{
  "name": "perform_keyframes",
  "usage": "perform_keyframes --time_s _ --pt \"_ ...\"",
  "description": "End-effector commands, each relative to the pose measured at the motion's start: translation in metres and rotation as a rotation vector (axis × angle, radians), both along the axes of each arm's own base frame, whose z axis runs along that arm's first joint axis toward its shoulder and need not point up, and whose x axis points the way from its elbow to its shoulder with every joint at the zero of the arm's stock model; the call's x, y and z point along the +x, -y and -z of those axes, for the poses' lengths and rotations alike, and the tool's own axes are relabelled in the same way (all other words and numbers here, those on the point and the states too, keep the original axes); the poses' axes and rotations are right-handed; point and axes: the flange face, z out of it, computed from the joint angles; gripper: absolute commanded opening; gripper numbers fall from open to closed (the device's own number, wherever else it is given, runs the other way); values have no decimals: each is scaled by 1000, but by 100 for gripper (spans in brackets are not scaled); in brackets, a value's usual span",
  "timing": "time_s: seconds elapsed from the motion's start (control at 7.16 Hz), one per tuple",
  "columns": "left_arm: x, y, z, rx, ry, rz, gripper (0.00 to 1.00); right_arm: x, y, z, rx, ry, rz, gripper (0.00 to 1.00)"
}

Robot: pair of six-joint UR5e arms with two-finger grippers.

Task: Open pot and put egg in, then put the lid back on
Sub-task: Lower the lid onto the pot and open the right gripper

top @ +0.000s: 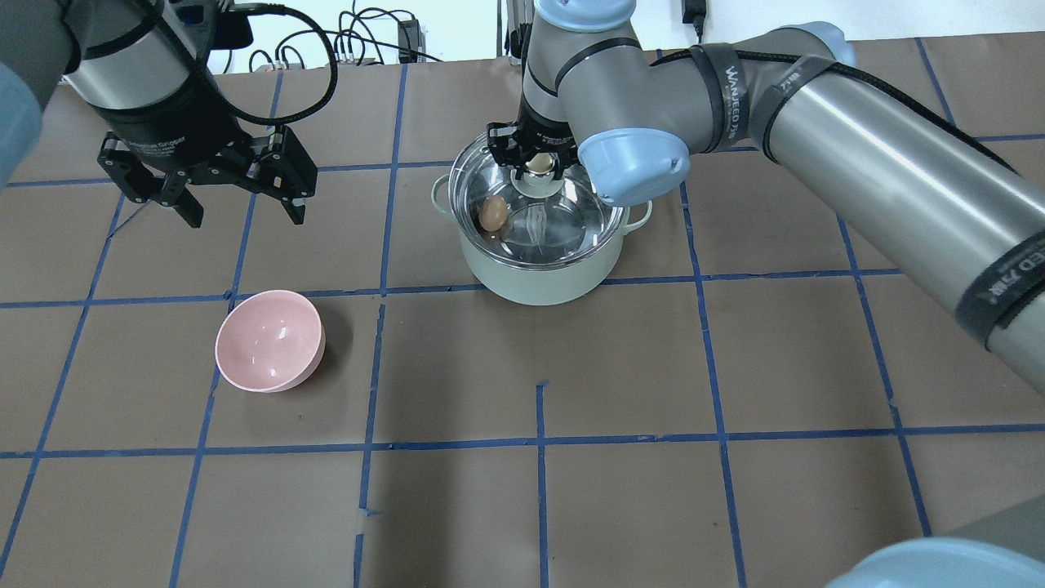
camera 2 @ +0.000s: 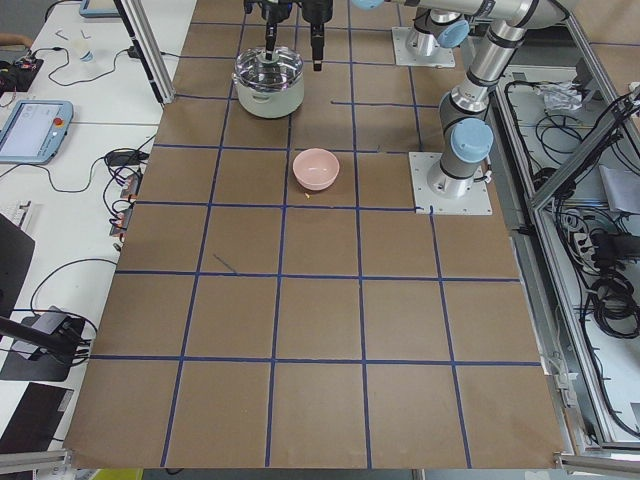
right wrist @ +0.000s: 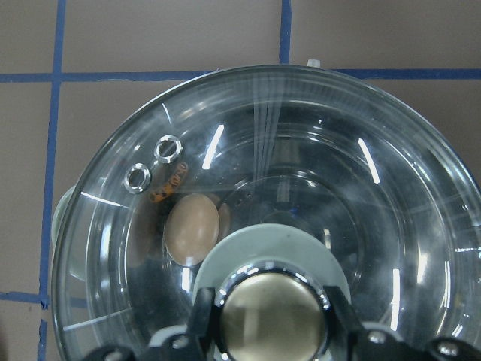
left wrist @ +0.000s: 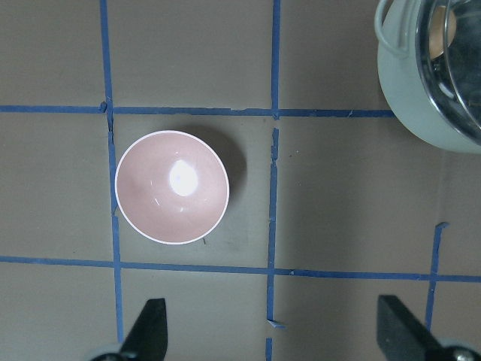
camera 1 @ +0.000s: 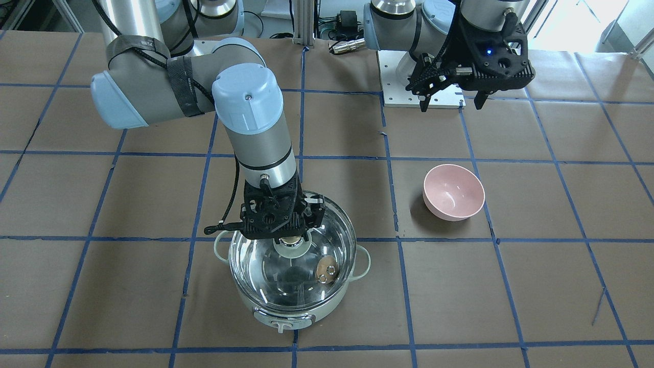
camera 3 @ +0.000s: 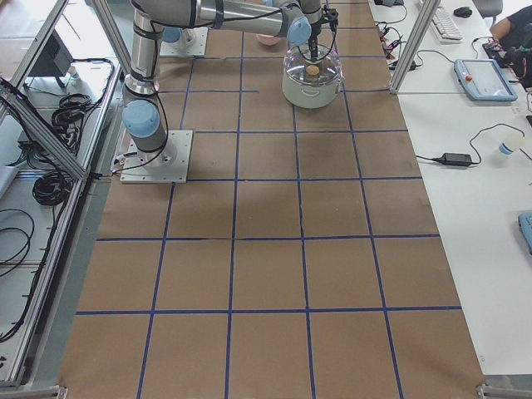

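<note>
The mint-green pot (top: pixel 539 282) stands on the table, its front dial visible in the front-facing view (camera 1: pixel 282 321). The brown egg (top: pixel 492 214) lies inside it, also seen through the glass in the right wrist view (right wrist: pixel 192 228). The clear glass lid (right wrist: pixel 353 180) sits over the pot's opening; I cannot tell whether it rests on the rim. My right gripper (top: pixel 536 164) is shut on the lid's gold-topped knob (right wrist: pixel 272 320). My left gripper (top: pixel 246 216) is open and empty, high above the table away from the pot.
A pink bowl (top: pixel 269 341) stands empty on the brown paper, below the left gripper in the left wrist view (left wrist: pixel 171 188). The right arm's long forearm (top: pixel 857 163) spans the table's right side. Blue tape lines grid the table.
</note>
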Motion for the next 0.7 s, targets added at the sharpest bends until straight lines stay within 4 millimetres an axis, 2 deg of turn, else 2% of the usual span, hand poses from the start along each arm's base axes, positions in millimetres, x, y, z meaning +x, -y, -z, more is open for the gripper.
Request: perform_keyframes --time_s 0.0,0.28,0.42,0.56 --pt "5 9 -3 -54 -2 25 100 0 0 2 -3 -7 -5 40" --pt "-1 11 -6 -79 -57 35 100 0 0 2 -4 -11 -7 50" --pt "0 10 -7 -81 -48 34 100 0 0 4 -1 -12 -7 60" --pt "1 9 -7 -79 -55 31 100 0 0 4 -1 -11 -6 65"
